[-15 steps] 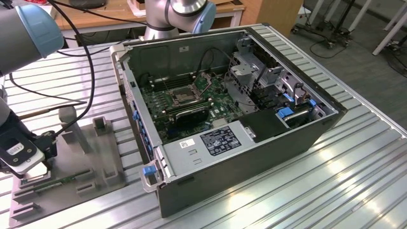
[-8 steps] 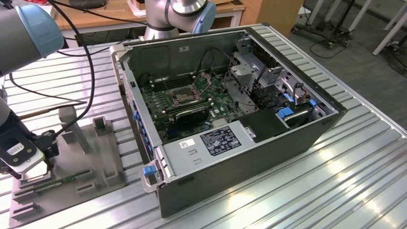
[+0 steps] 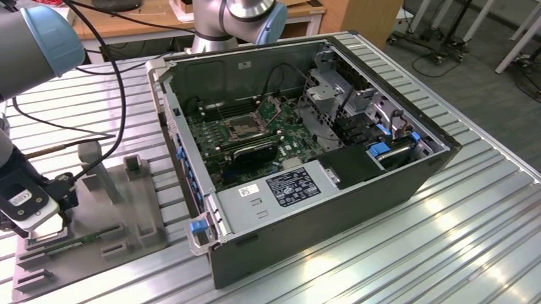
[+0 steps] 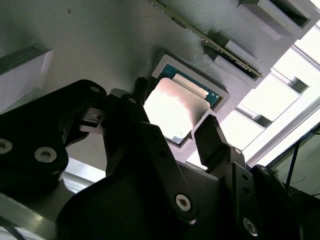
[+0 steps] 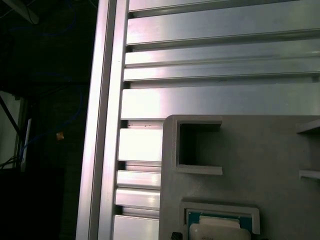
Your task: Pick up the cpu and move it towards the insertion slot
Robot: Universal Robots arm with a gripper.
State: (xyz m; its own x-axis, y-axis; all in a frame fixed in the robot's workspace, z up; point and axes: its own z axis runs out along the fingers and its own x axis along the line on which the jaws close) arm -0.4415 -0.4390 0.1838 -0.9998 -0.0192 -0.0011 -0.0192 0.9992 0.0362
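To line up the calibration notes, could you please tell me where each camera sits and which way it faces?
Exterior view: above, off the arm it shows, looking down on the computer case and grey fixture.
Second wrist view: on the wrist, looking past the gripper at the cpu.
First wrist view: on the wrist, facing the table.
Shared: both wrist views show the cpu in the grey fixture.
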